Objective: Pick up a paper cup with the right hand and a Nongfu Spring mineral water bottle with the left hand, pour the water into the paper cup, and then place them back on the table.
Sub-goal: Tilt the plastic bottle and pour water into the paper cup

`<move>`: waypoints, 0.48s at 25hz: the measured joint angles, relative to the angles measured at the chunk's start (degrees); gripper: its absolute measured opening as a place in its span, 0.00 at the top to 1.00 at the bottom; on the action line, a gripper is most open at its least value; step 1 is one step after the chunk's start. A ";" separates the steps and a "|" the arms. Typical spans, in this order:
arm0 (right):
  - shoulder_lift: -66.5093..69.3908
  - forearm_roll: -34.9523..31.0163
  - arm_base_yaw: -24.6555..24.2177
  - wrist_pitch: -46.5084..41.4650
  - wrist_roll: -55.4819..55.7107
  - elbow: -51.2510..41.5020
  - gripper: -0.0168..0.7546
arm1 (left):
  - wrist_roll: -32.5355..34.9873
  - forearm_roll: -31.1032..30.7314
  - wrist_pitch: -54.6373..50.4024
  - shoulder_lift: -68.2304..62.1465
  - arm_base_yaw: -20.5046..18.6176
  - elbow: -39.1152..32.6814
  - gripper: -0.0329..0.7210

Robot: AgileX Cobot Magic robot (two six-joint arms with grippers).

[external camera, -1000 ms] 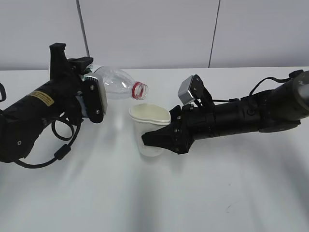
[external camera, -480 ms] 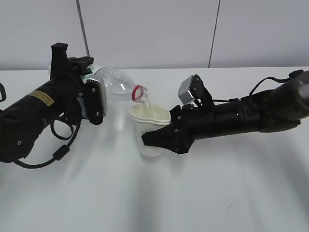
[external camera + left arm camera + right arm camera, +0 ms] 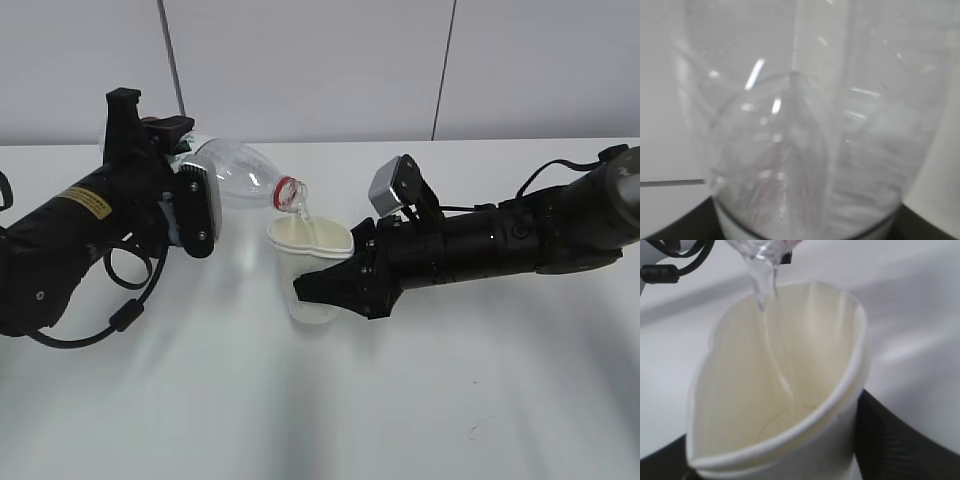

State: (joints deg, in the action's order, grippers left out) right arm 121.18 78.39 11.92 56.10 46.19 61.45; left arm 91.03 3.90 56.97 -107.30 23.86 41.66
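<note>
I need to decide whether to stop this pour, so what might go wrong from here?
1. The paper cup is squeezed by the right gripper; its rim is dented out of round, so a tighter grip may fold it and spill.
2. The water falls near the middle of the cup's opening; a big shift of the left gripper may send it onto the table.
3. The cup looks about upright, but it may overflow if the pour goes on too long.

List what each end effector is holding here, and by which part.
Left end effector: the Nongfu Spring mineral water bottle, gripped around its body and tilted. Right end effector: the paper cup, squeezed around its side wall below the rim.
</note>
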 joint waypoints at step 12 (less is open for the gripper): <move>0.00 0.00 0.00 -0.04 0.00 0.00 0.38 | 0.35 0.55 0.11 0.00 0.00 0.00 0.47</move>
State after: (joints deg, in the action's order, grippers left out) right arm 121.18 78.39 11.92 56.06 46.19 61.45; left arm 91.37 4.45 57.08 -107.30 23.86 41.66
